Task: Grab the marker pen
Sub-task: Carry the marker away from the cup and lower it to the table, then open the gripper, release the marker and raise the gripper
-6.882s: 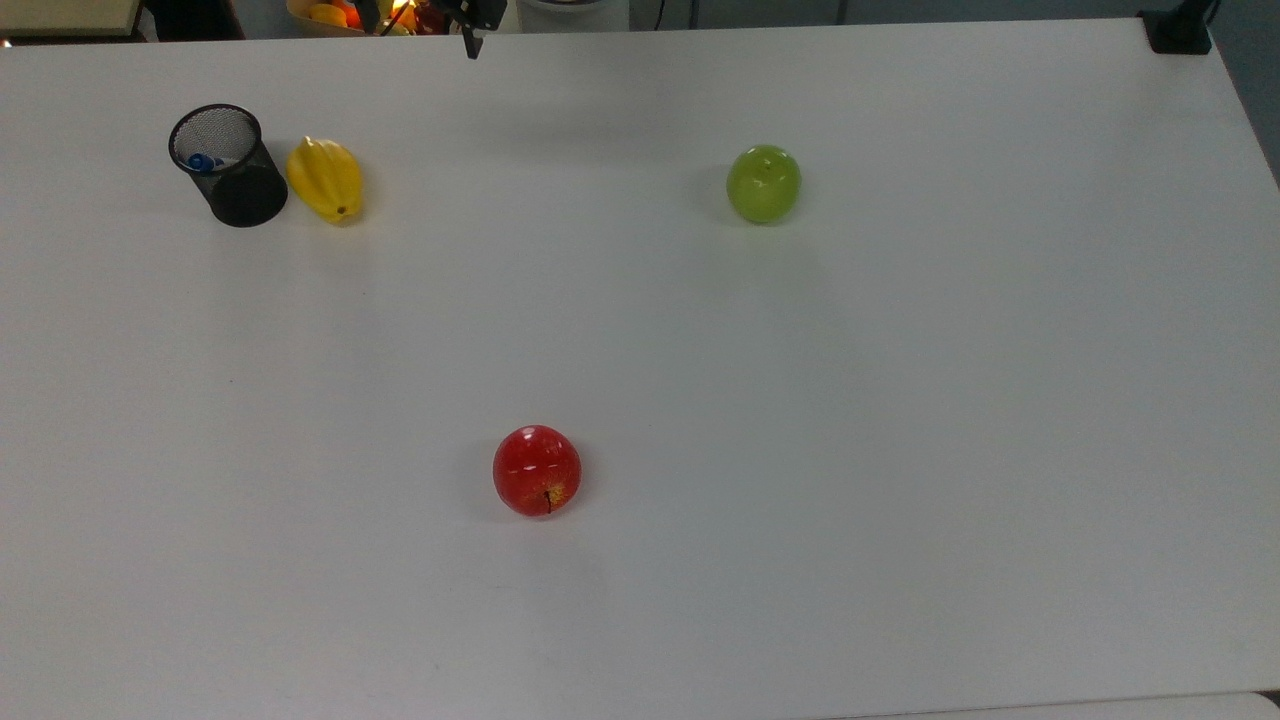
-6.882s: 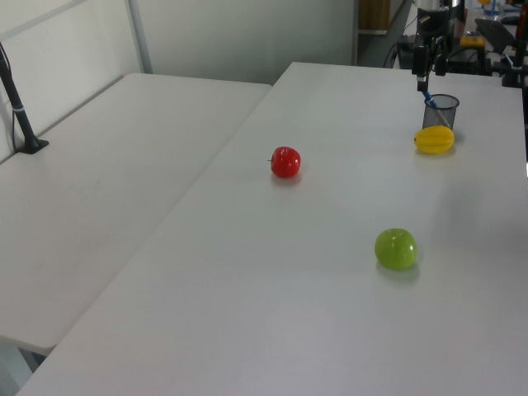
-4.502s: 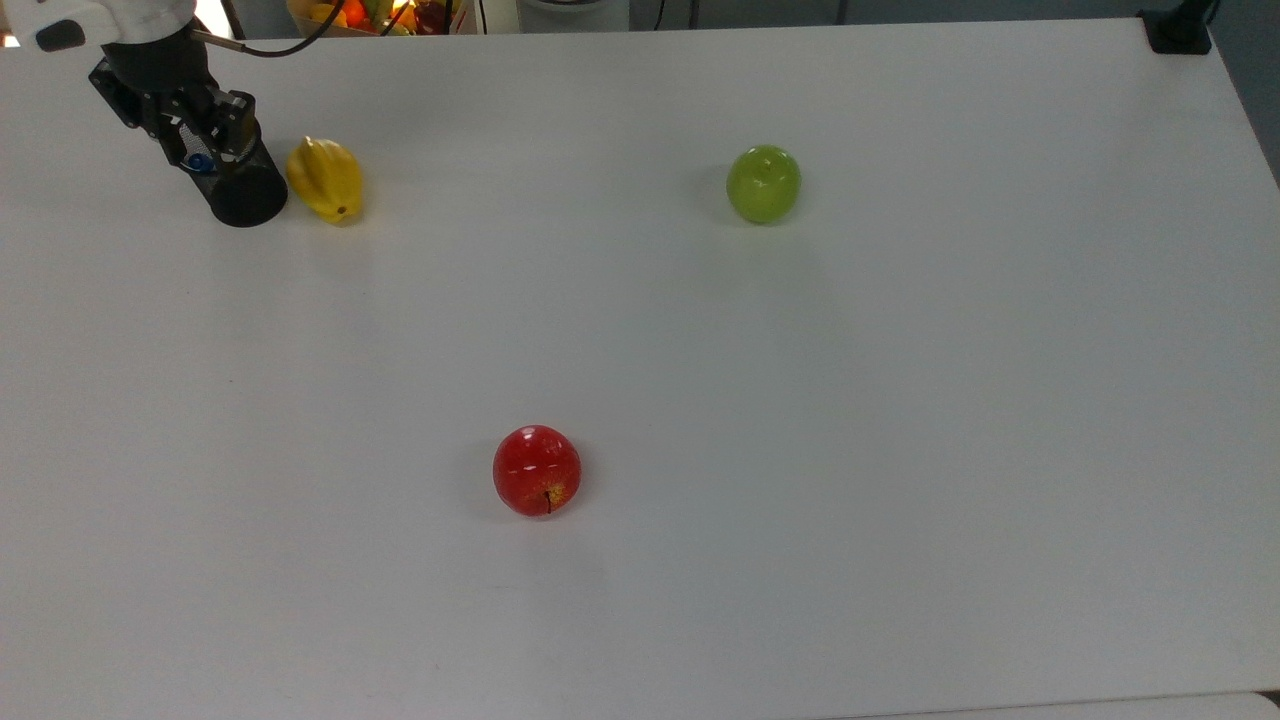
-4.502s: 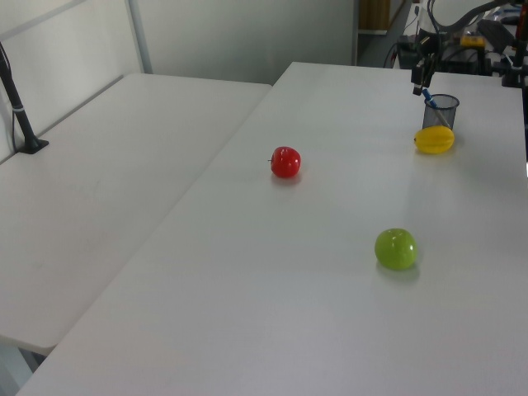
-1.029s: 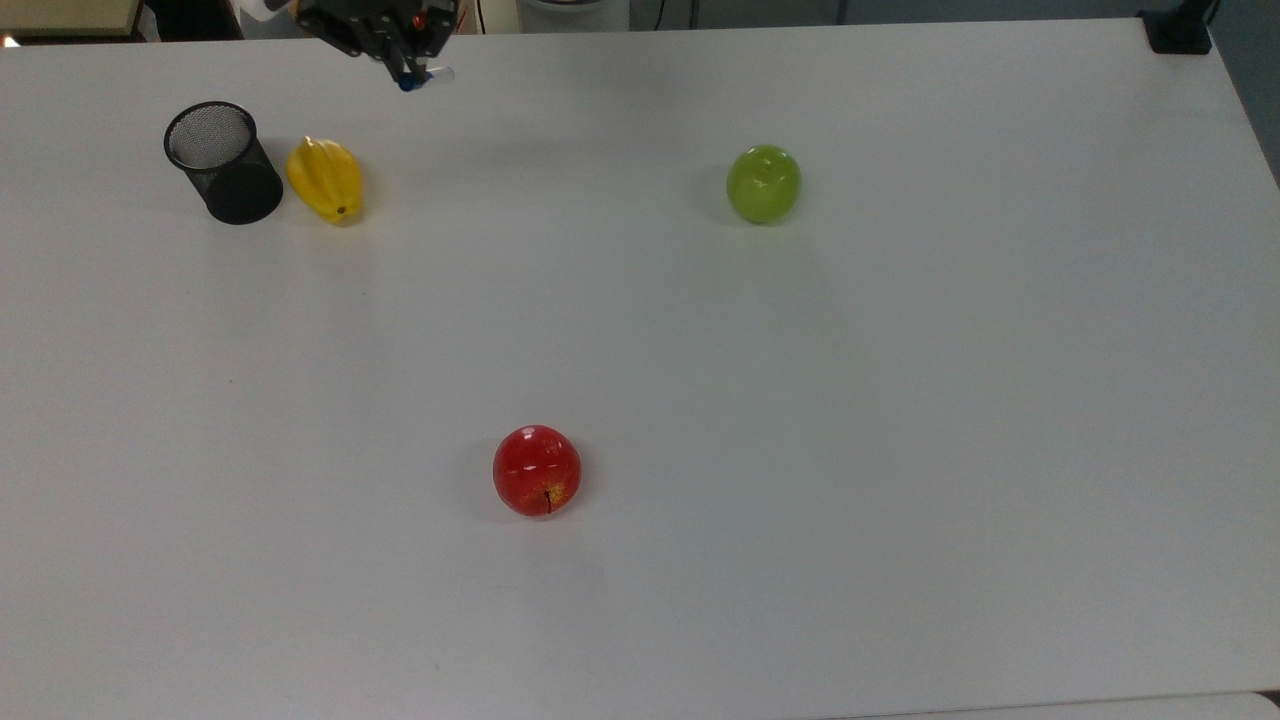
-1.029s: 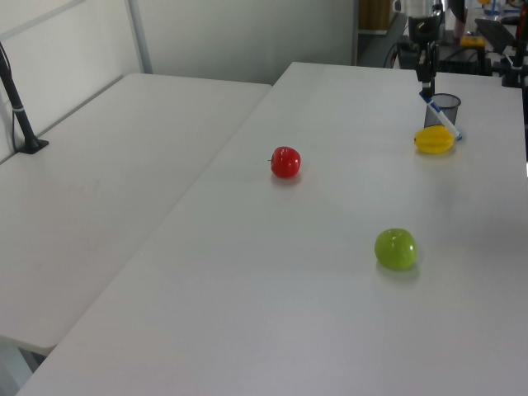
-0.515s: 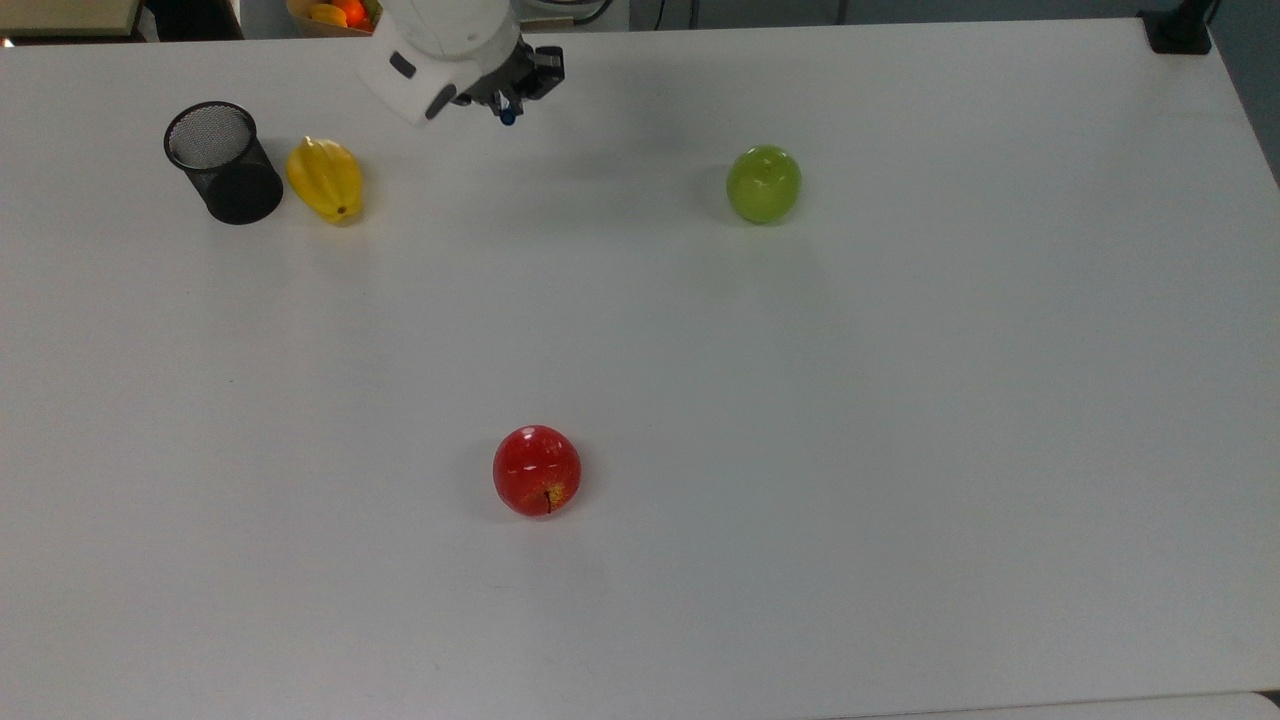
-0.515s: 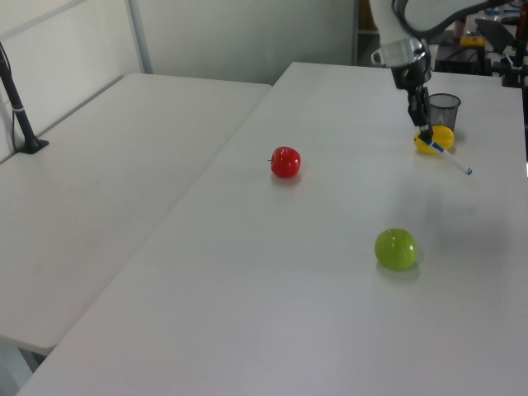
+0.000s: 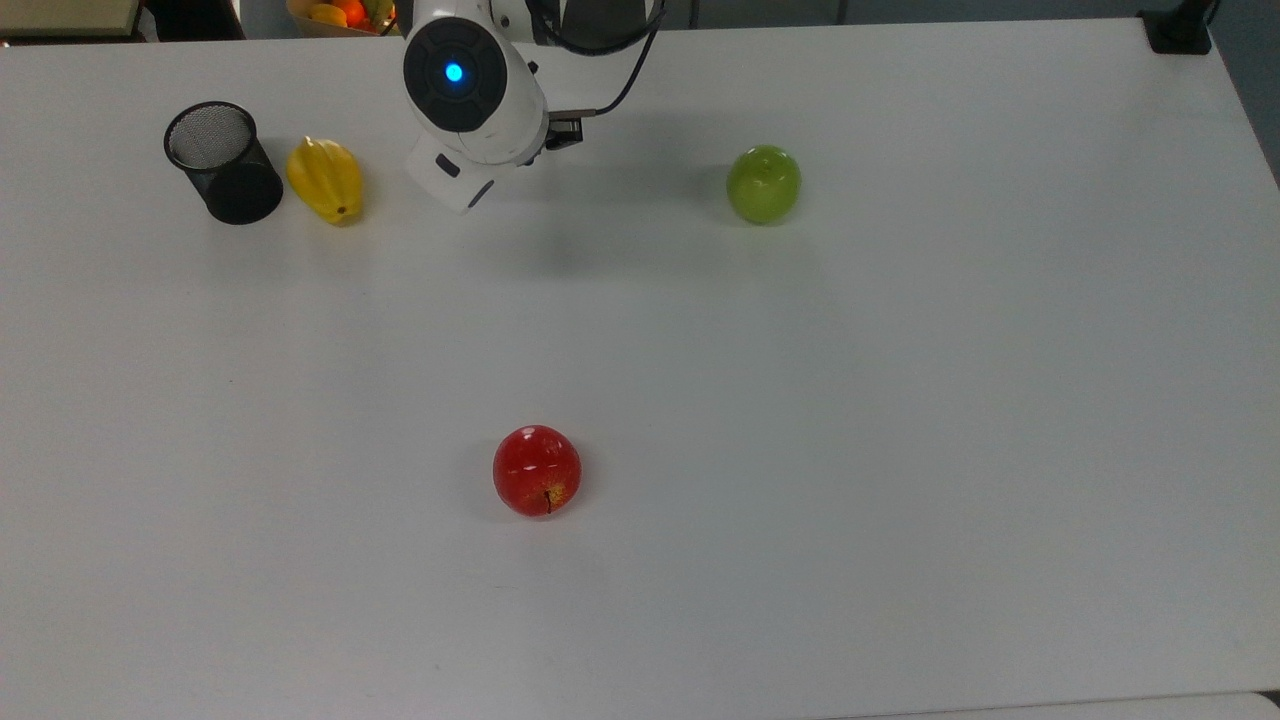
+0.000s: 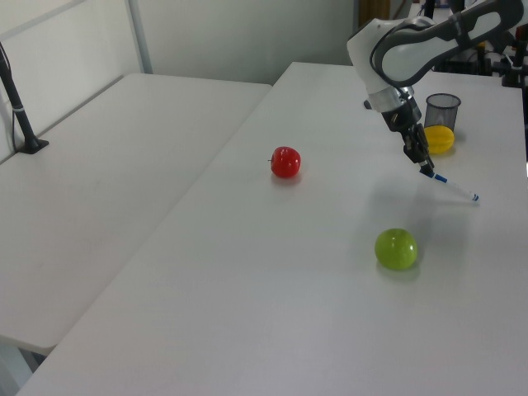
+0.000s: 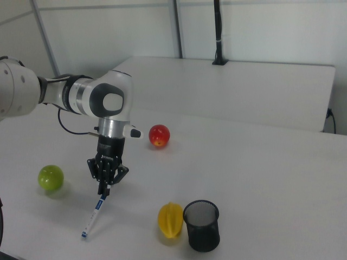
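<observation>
My gripper [image 10: 426,169] is shut on the marker pen [image 10: 452,186], holding it by its blue-capped top. The white barrel slants down and away from the fingers, and its small blue end hangs just above the table. In the right view the gripper [image 11: 103,189] points down and the marker pen [image 11: 92,216] hangs tilted below it, between the green apple [image 11: 50,177] and the yellow starfruit [image 11: 170,220]. In the top view the arm's white body [image 9: 470,95] covers the gripper and the pen.
A black mesh cup [image 9: 222,165] stands empty beside the starfruit [image 9: 325,180] at the top view's left. The green apple [image 9: 763,183] lies to the arm's right in the top view. A red apple [image 9: 537,470] sits nearer the front of the white table [image 9: 900,400].
The pen has come out of the mesh cup in my shut gripper. Over the last second the arm has carried it rightward in the top view, past the starfruit, and lower over the table.
</observation>
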